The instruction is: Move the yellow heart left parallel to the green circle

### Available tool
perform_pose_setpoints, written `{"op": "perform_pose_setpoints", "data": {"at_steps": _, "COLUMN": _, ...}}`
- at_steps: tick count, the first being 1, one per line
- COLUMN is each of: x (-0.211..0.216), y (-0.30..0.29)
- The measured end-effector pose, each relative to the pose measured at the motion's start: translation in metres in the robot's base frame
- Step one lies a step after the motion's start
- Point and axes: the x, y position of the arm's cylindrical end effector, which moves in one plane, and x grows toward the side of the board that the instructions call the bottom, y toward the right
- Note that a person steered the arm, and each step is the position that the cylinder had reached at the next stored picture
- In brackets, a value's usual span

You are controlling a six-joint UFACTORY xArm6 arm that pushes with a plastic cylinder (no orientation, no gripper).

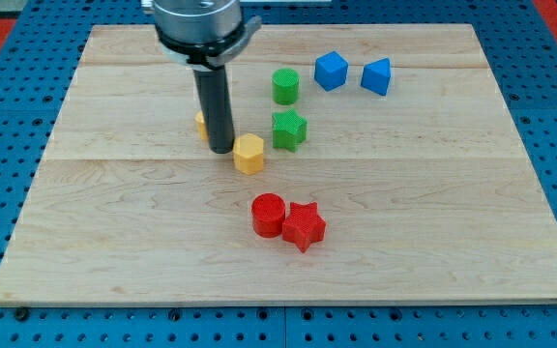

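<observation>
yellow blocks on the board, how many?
2. A yellow hexagon sits just right of my tip; another yellow block peeks out left of the rod, mostly hidden, shape unclear.

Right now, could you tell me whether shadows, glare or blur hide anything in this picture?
In the camera view, lighting is even, with soft shadows and no glare on the wooden board. Focus is sharp. Only the rod hides something: my tip stands in front of a yellow block, left of the yellow hexagon, so that block's shape is unreadable.
</observation>
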Motion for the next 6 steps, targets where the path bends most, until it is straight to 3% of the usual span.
{"op": "perform_pose_setpoints", "data": {"at_steps": 2, "x": 0.023, "y": 0.029}}
{"op": "perform_pose_setpoints", "data": {"at_steps": 3, "x": 0.02, "y": 0.0}}
{"op": "perform_pose_setpoints", "data": {"at_steps": 6, "x": -0.083, "y": -0.022}}
